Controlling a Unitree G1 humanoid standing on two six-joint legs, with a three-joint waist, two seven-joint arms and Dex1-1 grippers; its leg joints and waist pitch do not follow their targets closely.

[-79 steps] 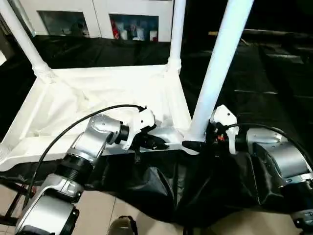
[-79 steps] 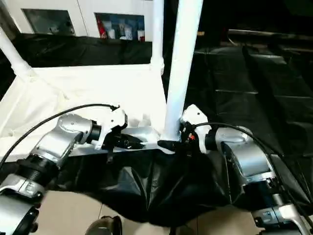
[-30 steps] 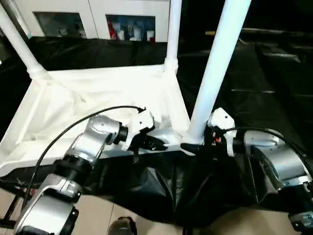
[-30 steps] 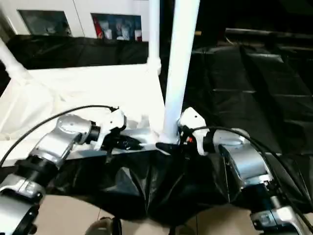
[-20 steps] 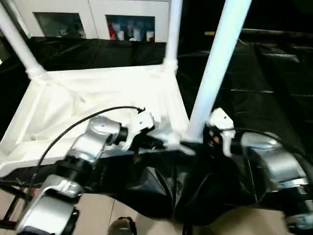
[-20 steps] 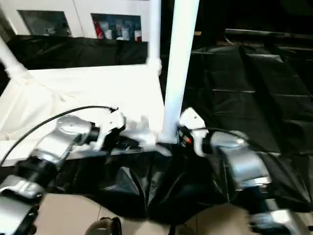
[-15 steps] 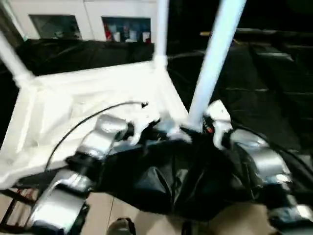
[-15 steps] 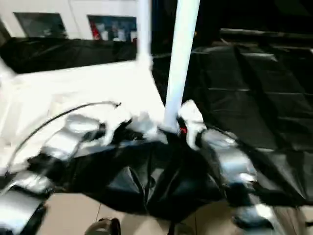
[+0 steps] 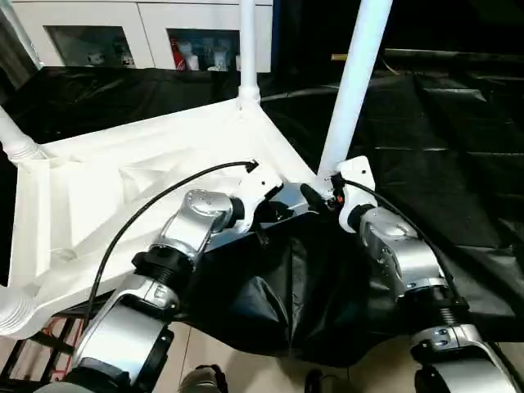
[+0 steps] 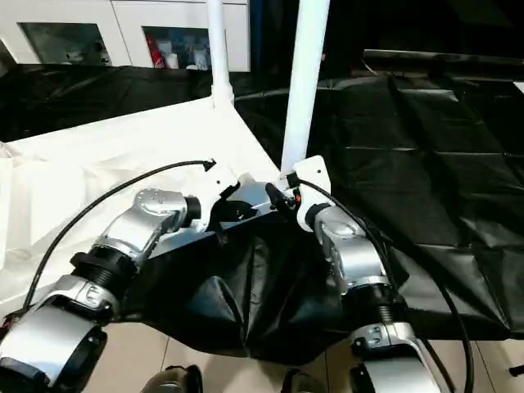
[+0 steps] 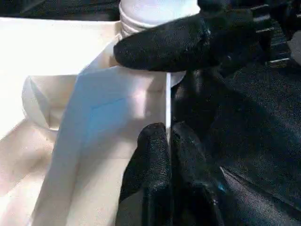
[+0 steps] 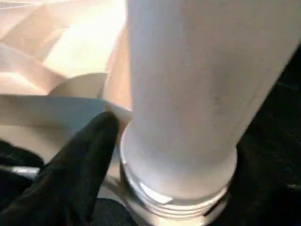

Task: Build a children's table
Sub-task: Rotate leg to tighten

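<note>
White plastic ribbed tabletop (image 9: 123,188) lay upside-down on black-draped table (image 9: 458,139); left claw (image 11: 169,150) pinched its rim — right claw (image 12: 113,155) straddled white tapered leg (image 9: 352,90), grip uncertain. Brace rim, twist straight.

near leg (image 9: 350,82): top runs off the picture's upper edge; its foot is hidden behind the right gripper (image 9: 315,196)
far leg (image 9: 247,49): upper end cut off by the upper edge
left leg (image 9: 15,139): mostly beyond the left edge
tabletop (image 9: 106,205): near rim covered by the left forearm and cable; left part cut off
cabinet shelves (image 9: 196,51): small items too small to name
right gripper's second finger: hidden behind the leg in the right wrist view
</note>
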